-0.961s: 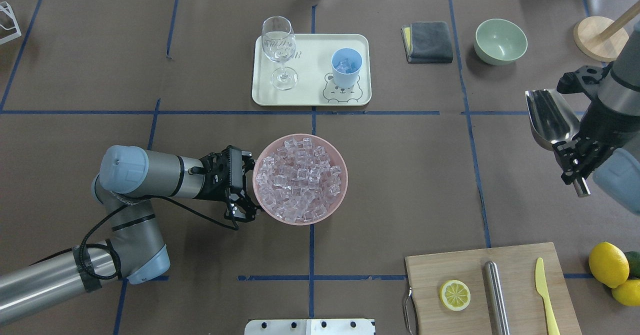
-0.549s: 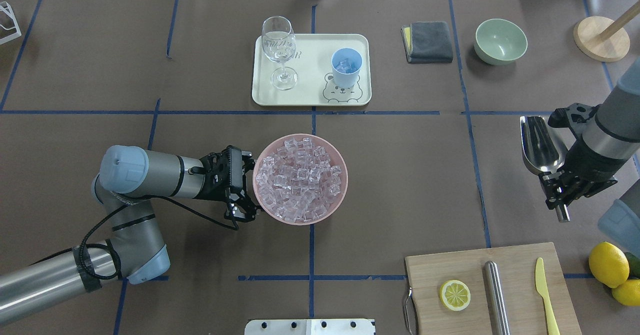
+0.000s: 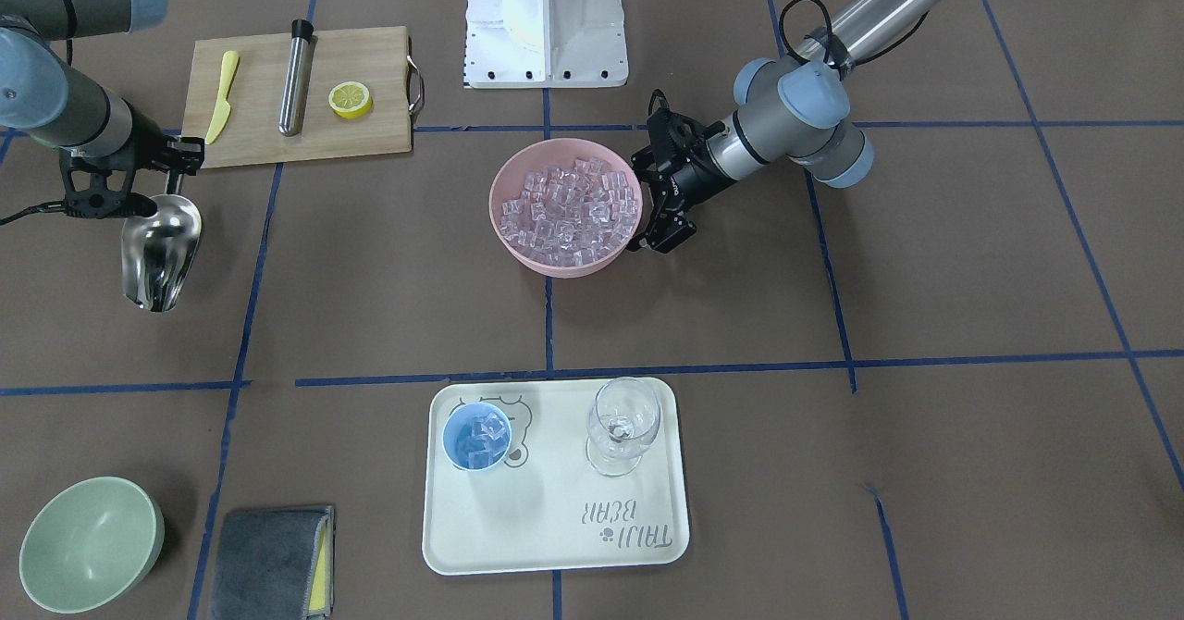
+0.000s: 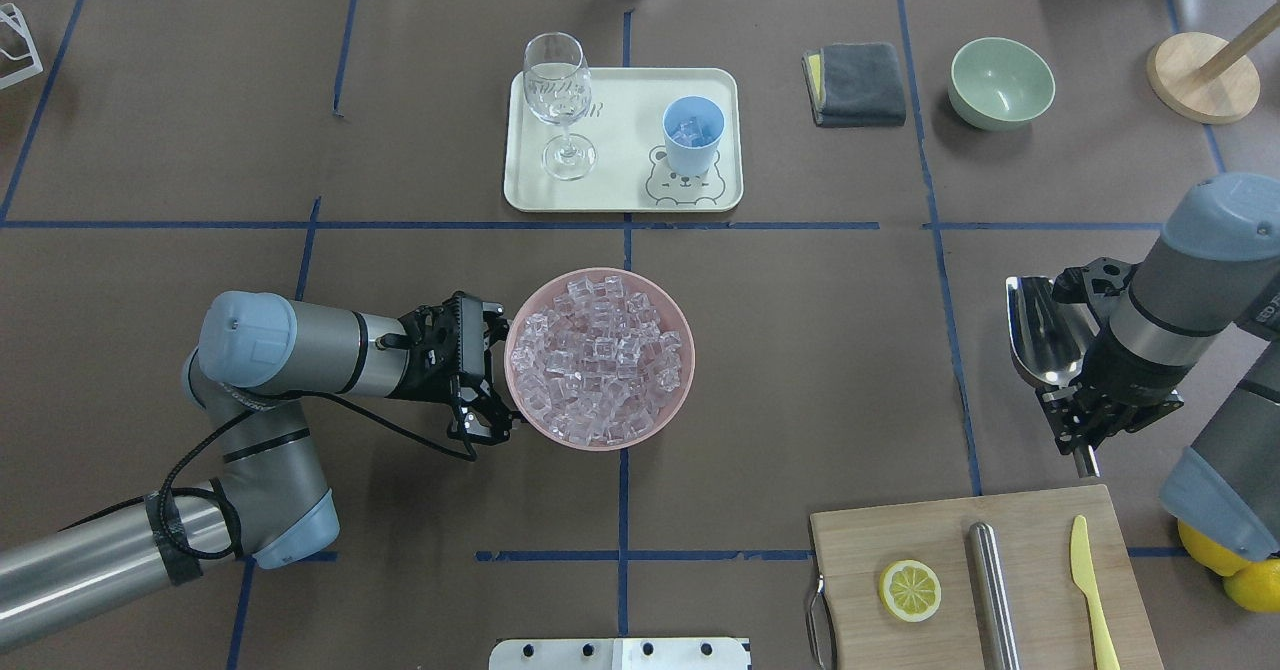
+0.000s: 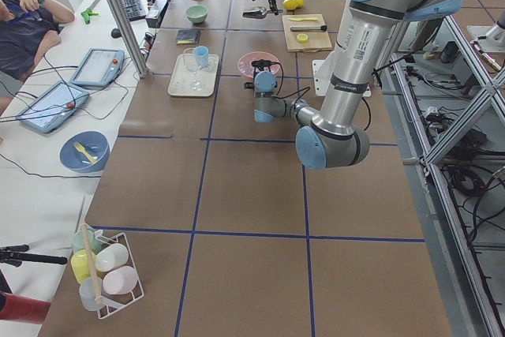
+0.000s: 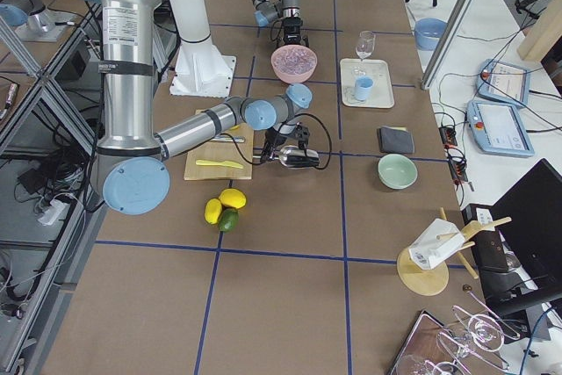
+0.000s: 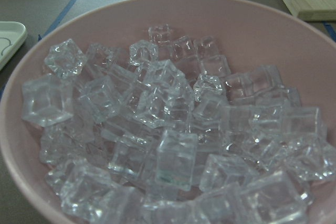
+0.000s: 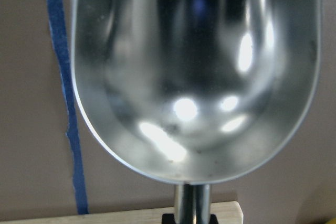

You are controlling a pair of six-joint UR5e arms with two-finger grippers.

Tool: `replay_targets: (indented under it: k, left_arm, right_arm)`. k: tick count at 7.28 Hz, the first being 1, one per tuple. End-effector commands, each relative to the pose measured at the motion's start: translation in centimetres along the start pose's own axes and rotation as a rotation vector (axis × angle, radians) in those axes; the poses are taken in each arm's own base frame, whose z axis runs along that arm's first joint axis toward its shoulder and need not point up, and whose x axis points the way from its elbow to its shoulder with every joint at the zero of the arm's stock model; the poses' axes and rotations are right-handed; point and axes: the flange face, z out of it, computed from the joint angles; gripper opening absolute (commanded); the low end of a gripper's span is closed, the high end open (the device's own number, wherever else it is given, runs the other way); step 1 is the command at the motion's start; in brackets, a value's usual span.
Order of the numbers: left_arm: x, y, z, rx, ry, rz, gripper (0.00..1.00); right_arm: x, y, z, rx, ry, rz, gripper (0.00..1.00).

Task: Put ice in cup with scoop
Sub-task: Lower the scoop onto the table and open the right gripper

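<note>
The scoop (image 4: 1045, 335) is held above the table's right side, just beyond the far edge of the cutting board (image 4: 1030, 540) and well apart from the pink bowl (image 4: 680, 390). It is of shiny stainless steel, with a deep rounded trough and a thin straight cylindrical handle. In the right wrist view the trough is seen as bare polished metal with bright highlights and a few small specks. The trough points away from the robot and the handle points toward it. The handle is clamped between the jaws of the right gripper (image 4: 1082, 425), and its end sticks out on the near side.

The ice (image 4: 598, 355) is seen as many small clear, glassy cubes heaped in the pink bowl at the middle of the table. In the left wrist view the cubes are shown with rounded edges and faintly clouded faces. A few more cubes lie inside the cup (image 4: 690, 162).

The cup is small, round, light blue and handleless. It stands upright on the right part of the cream tray (image 4: 620, 190), at the far middle of the table, with a wine glass (image 4: 558, 90) on the tray's left part.

The left gripper (image 4: 500, 380) is placed against the bowl's left side with its jaws wide apart; contact with the rim cannot be told.
</note>
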Motion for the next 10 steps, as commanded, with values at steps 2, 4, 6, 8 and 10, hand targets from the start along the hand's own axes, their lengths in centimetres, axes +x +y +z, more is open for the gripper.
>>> replay_targets:
  k: [2,4,6,8,10]
  left_arm:
    - [0.0,0.0,0.0,0.0,0.0,0.002,1.0]
    - [0.0,0.1,0.0,-0.001,0.0,0.001,1.0]
    - [0.0,0.2,0.0,-0.003,0.0,0.0,1.0]
    - [0.0,0.2,0.0,-0.003,0.0,0.0,1.0]
    - [0.0,0.2,0.0,-0.003,0.0,0.0,1.0]
  right_arm:
    - [-1.4,0.0,1.1,-0.014,0.013,0.021,0.0]
    - [-2.0,-0.3,1.5,-0.017,0.015,0.014,0.0]
    - [-2.5,-0.9,2.1,-0.026,0.02,0.01,0.0]
    - [-3.0,-1.0,1.9,-0.022,0.014,-0.002,0.0]
    - [-2.9,-1.0,2.0,-0.024,0.015,0.009,0.54]
